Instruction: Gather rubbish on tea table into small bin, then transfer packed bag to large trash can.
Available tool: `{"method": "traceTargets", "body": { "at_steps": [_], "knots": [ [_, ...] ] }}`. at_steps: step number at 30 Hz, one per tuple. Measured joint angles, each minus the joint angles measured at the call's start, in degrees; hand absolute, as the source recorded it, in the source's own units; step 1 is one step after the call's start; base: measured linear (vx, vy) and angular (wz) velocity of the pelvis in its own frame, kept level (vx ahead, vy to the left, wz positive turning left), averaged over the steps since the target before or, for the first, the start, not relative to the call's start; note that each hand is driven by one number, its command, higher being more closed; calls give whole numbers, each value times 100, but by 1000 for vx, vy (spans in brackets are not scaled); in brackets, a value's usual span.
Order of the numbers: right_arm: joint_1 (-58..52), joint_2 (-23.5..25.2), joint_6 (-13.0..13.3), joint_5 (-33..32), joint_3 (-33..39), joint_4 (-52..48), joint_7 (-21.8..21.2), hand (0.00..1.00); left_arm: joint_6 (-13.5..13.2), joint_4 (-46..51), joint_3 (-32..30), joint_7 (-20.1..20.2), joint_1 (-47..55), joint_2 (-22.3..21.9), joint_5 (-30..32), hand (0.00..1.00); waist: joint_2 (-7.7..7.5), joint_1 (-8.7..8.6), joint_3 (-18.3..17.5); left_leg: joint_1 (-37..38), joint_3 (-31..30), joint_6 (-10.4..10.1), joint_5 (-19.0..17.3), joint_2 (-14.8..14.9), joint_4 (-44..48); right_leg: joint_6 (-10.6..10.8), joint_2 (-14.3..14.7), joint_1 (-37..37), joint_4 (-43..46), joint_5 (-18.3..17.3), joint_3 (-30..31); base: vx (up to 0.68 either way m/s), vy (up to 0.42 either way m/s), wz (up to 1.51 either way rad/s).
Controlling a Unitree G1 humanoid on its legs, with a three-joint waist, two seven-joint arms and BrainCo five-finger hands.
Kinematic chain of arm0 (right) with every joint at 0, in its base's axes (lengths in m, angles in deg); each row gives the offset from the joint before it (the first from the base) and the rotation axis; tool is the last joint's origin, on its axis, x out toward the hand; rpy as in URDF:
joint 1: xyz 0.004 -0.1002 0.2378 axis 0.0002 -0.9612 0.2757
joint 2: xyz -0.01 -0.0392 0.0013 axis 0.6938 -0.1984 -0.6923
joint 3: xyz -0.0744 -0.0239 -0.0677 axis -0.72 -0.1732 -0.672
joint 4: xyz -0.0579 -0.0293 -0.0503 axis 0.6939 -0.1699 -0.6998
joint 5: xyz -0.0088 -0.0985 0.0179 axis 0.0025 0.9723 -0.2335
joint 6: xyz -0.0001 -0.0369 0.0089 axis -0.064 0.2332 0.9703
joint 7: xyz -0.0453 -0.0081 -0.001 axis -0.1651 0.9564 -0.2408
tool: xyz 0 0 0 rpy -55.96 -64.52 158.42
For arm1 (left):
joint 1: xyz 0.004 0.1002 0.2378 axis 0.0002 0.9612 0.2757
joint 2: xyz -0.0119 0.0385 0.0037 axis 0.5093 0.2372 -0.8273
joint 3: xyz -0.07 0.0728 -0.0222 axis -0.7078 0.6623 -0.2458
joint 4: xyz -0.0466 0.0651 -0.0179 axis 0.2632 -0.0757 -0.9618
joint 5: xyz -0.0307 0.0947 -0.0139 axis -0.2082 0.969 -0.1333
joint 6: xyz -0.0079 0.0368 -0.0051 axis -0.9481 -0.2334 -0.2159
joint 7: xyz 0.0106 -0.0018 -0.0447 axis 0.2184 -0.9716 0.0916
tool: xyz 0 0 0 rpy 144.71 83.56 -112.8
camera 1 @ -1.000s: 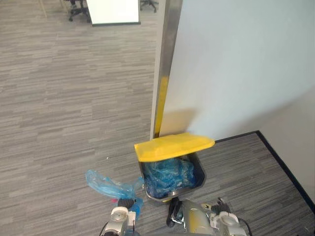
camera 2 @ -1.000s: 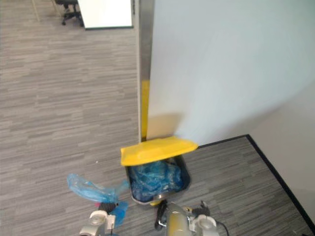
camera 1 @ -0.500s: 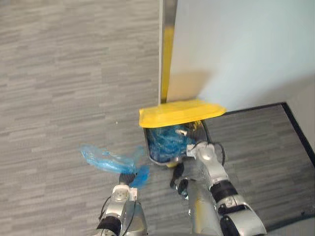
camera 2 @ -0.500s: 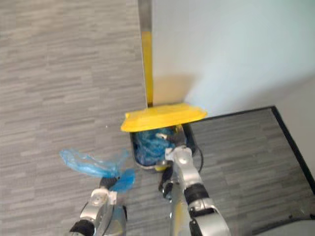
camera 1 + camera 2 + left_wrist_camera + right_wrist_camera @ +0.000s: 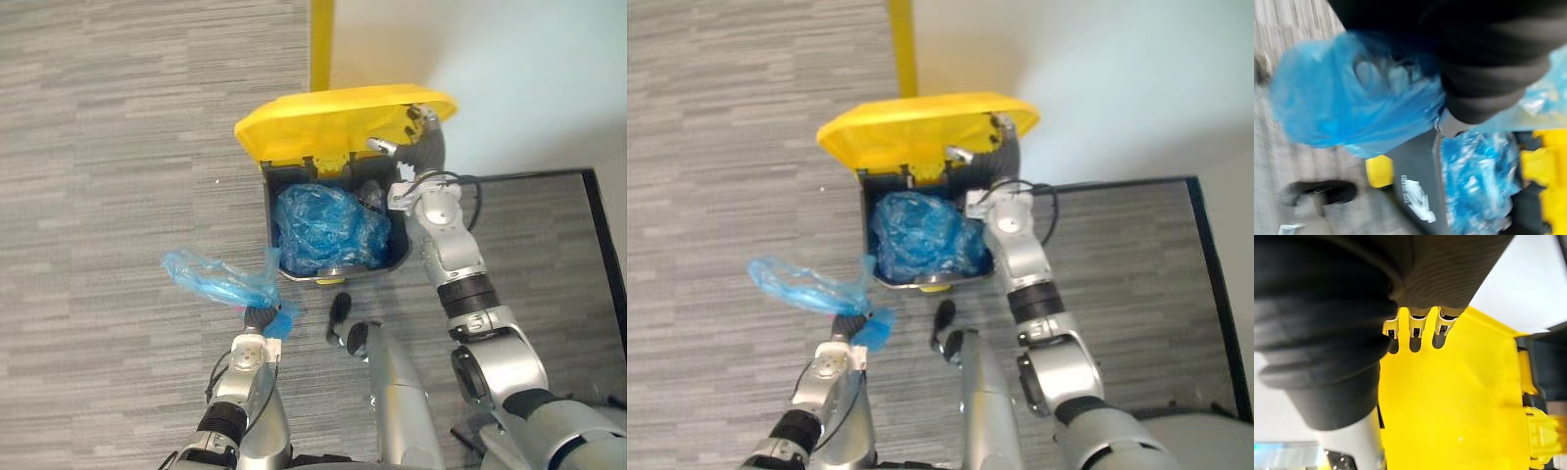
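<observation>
Right hand (image 5: 429, 145) is up at the large trash can (image 5: 401, 245). Its fingers (image 5: 1415, 325) are straight and flat against the underside of the yellow lid (image 5: 333, 117), not wrapped round anything. The lid stands tipped open towards the white wall (image 5: 509, 69).

The can interior is exposed, with a crumpled blue liner (image 5: 323, 225) filling it to about the rim.

Left hand (image 5: 258, 318) is low, at the can's front left corner and outside the can. It has the packed blue bag (image 5: 217, 277) by its bunched neck. In the left wrist view the plastic covers most of the fingers. The shapes showing through it look curled, so I read that hand as clamped on the bag, moderate confidence.

The bag's loose top sticks out to the robot's left over the grey carpet (image 5: 118, 147), away from the opening. One fold of it reaches the can's corner. I can't tell if it touches the wall of the can.

The bag is in the left hand, beside the can, not in it.

A yellow strip (image 5: 321, 44) runs up the wall edge behind the lid.
</observation>
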Motion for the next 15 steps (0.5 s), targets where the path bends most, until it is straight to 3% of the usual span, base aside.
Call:
{"method": "traceTargets", "body": {
  "at_steps": [3,7,12,13,15],
  "knots": [
    [55,-24,3,-71,-13,147,14,0,-3,196,212,-13,43,-9,-114,100,-9,28,6,-65,31,5,-3,11,-26,27,-21,-8,-89,19,-46,-88,-45,2],
    [106,-183,3,-73,-5,168,34,0,-64,786,512,-109,20,79,-304,100,-25,68,17,-262,3,-148,175,24,-318,329,-3,44,-631,238,-178,-131,-24,5],
    [232,-278,0,-73,-5,198,31,0,-236,1961,723,-225,-85,207,-614,100,-52,64,32,-361,-161,-108,338,-54,-483,369,0,125,-1017,265,-370,-100,-65,7],
    [231,-299,0,-73,-5,205,33,0,-270,2219,763,-246,-214,231,-736,100,-83,67,49,-396,-201,-63,387,-40,-497,374,5,125,-1027,267,-428,-107,-70,0],
    [233,-360,3,-72,-2,275,39,0,-373,2563,946,-247,-397,428,-860,100,-200,6,110,-417,-249,-168,475,-59,-646,398,3,147,-1152,280,-433,-131,-110,26]
  ]
}}
